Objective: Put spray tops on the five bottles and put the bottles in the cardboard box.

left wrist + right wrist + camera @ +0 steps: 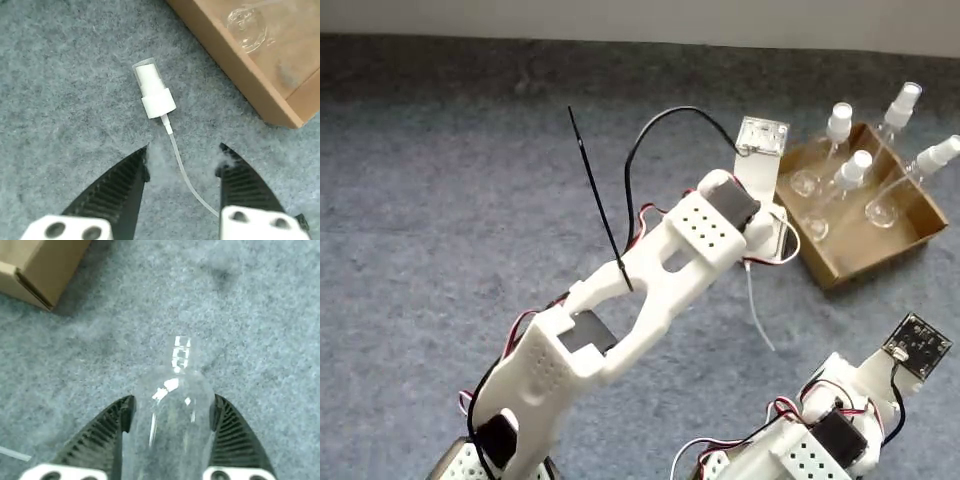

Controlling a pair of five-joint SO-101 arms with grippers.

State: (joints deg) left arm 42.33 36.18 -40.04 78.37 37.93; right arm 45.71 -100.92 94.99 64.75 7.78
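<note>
Step in hand, my read: pick up the last spray top [154, 95]. It lies flat on the grey tabletop [440, 200], near the corner of the cardboard box [235, 65] but not touching it. Its dip tube [182, 167] trails back between the jaws of the left end effector [184, 150], which is released, jaws wide, over the tube and short of the head.

To do it well: go forward and pinch the white collar, not the tube. The tube looks thin and likely bends or slips. Leave the tube free so it can be aimed into the neck.

Right end effector [172, 401] is clenched on the uncapped bottle [176, 375], neck pointing away from the wrist, apart from the box. Can't tell if the bottle is lifted or resting. For mating it needs the neck up and held steady.

Around: four capped bottles [848, 172] stand in the box and take most of it; room for the fifth looks tight.

In the way: the box wall is close to the head, so a jaw could bump it. Loose cables [650, 140] arc over the left arm.
</note>
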